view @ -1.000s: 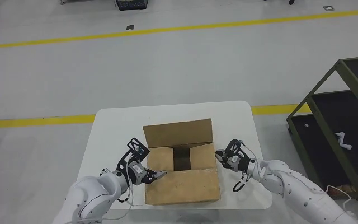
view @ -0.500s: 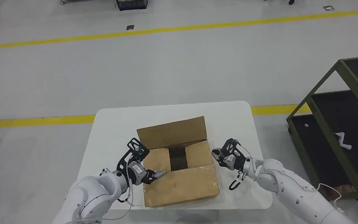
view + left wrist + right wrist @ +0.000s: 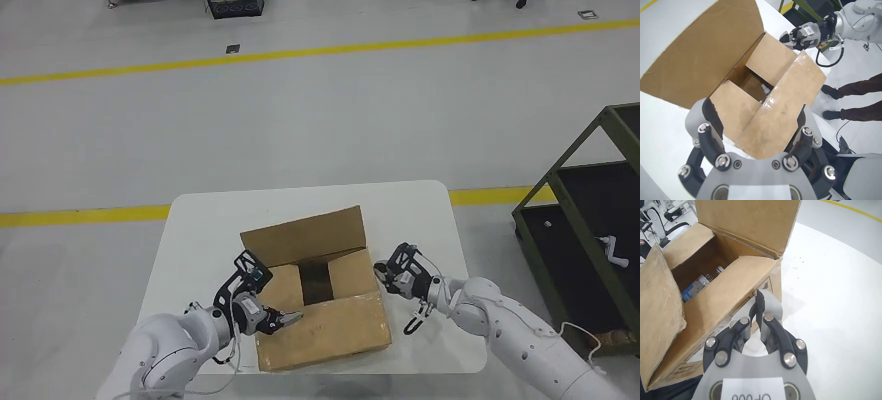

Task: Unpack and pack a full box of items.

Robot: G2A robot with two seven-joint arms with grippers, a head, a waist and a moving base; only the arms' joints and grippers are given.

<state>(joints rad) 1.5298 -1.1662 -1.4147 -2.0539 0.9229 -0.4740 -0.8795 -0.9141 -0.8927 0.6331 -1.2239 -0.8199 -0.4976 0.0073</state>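
A brown cardboard box [image 3: 330,325] stands on the white table [image 3: 200,240] with its back flap [image 3: 300,238] raised and its taped front flap [image 3: 791,98] folded partly over the opening. Inside lies a bottle [image 3: 700,283] with a blue and white label; its cap [image 3: 764,89] pokes out between the flaps. My left gripper [image 3: 283,320] is at the box's front left corner, open, its fingers [image 3: 712,117] standing on either side of the front flap's end. My right gripper [image 3: 757,302] is shut with nothing in it, its tips against the box's right side wall [image 3: 745,298].
A dark green shelf cart [image 3: 590,200] stands off the table's right side. Bare table surface [image 3: 829,294] lies to the right of the box and behind it. The table's front edge runs close under the box.
The box has slid and turned a little toward the left. My right gripper has followed it leftward against its side. My left gripper has shifted slightly toward the table's front.
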